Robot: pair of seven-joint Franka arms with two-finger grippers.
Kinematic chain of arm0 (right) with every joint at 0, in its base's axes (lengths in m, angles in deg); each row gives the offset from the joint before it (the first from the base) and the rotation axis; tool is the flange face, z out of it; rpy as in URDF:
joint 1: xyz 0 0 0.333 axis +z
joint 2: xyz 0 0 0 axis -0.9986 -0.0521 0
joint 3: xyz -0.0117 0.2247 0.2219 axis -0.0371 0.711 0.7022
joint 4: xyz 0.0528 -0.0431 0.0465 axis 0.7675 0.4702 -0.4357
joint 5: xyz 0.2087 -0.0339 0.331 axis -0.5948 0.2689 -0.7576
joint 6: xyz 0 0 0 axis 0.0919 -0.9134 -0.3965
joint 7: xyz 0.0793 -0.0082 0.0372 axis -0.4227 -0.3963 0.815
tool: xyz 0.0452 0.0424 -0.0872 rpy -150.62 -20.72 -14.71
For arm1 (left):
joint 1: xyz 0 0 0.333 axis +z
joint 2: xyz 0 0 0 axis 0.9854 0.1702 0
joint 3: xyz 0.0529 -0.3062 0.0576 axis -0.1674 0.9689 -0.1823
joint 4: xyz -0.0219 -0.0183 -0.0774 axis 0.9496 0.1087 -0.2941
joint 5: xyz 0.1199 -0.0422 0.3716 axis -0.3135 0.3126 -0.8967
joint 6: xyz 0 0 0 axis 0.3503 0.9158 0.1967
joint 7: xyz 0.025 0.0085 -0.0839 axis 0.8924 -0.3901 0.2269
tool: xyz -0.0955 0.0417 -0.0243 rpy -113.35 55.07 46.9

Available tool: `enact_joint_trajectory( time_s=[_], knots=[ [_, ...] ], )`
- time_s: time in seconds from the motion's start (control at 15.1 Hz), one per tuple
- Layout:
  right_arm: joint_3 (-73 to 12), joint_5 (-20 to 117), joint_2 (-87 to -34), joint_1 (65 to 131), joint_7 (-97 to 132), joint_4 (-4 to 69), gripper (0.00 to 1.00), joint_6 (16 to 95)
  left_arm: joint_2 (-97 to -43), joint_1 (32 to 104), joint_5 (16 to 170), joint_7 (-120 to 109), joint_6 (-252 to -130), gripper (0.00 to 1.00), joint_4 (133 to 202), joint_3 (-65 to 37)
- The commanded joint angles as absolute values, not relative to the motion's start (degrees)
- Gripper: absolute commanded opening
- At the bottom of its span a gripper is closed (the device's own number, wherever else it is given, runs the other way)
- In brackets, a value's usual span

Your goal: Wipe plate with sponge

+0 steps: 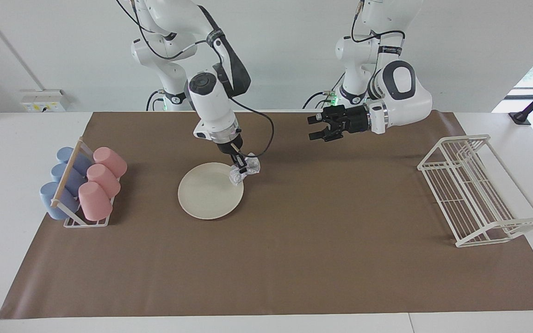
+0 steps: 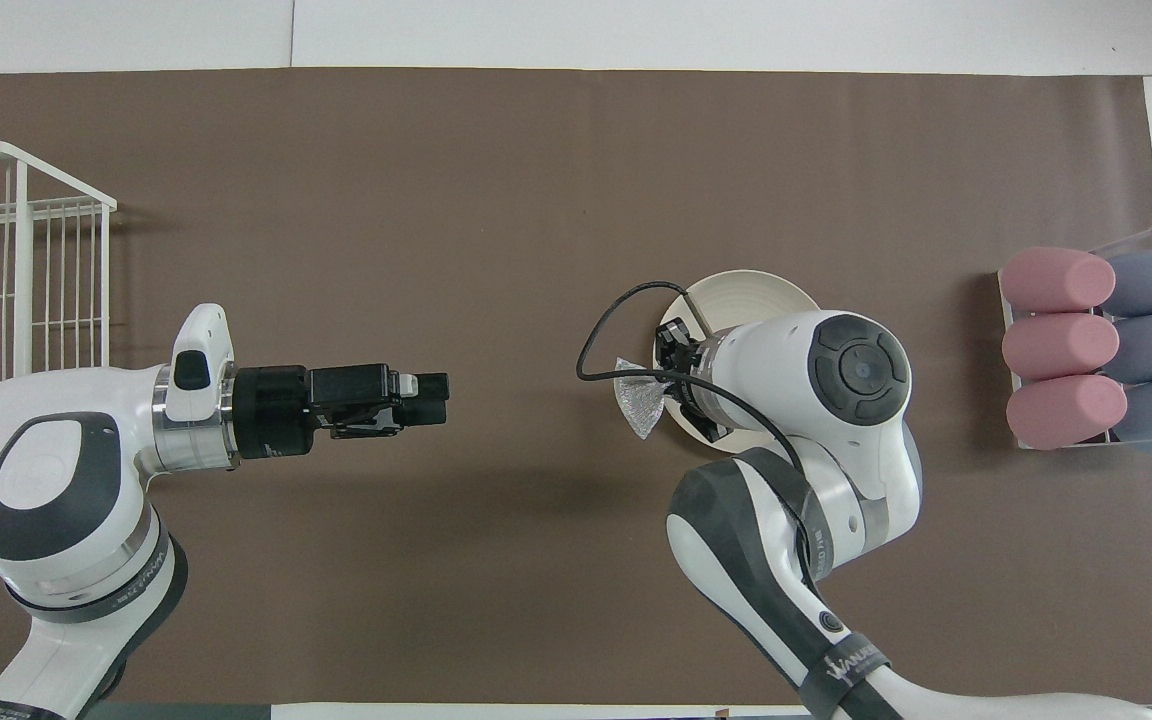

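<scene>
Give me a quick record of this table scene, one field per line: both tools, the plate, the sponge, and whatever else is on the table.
right tool: shut on the sponge, at the plate's rim
left tool: open, moves in the air over the brown mat
plate: flat on the mat
cup rack: pink and blue cups, toward the right arm's end
wire rack: toward the left arm's end

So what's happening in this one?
The right gripper holds the sponge, a silvery wad, at the rim of the plate, on the edge toward the left arm's end of the table; part of the wad hangs out over the brown mat. The left gripper moves through the air over bare mat, its fingers open and holding nothing.
</scene>
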State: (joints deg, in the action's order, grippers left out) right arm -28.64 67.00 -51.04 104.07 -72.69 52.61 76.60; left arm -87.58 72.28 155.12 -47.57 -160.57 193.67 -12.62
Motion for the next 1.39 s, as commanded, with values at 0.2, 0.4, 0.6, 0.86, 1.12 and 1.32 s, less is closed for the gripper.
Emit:
enact_joint_trajectory(
  time_s=[0.2, 0.4, 0.6, 0.86, 1.12, 1.32],
  knots=[
    [-28.0, 66.8, -49.1, 101.7, -69.8, 58.4, 0.00, 79.5, -88.4, 72.8, 145.1, -44.1, -167.4, 1.00, 193.6, -12.7],
    [-28.0, 66.8, -50.9, 101.3, -68.8, 58.7, 0.00, 80.9, -88.3, 72.9, 136.3, -41.9, -170.0, 1.00, 193.4, -12.7],
    [-28.0, 66.8, -53.0, 99.8, -66.1, 58.7, 0.00, 82.1, -88.3, 74.7, 124.5, -37.1, -170.7, 1.00, 191.1, -12.7],
    [-28.0, 66.8, -53.0, 95.4, -58.0, 58.8, 0.00, 81.9, -88.9, 76.4, 106.6, -28.0, -168.7, 1.00, 186.0, -12.7],
    [-28.0, 66.8, -53.3, 91.9, -50.5, 58.7, 0.00, 82.3, -89.2, 78.3, 89.8, -23.7, -159.2, 1.00, 178.1, -12.7],
    [-28.1, 66.8, -53.8, 90.6, -47.6, 58.5, 0.00, 83.5, -89.3, 78.9, 81.5, -23.5, -151.8, 1.00, 171.9, -12.7]
  ],
)
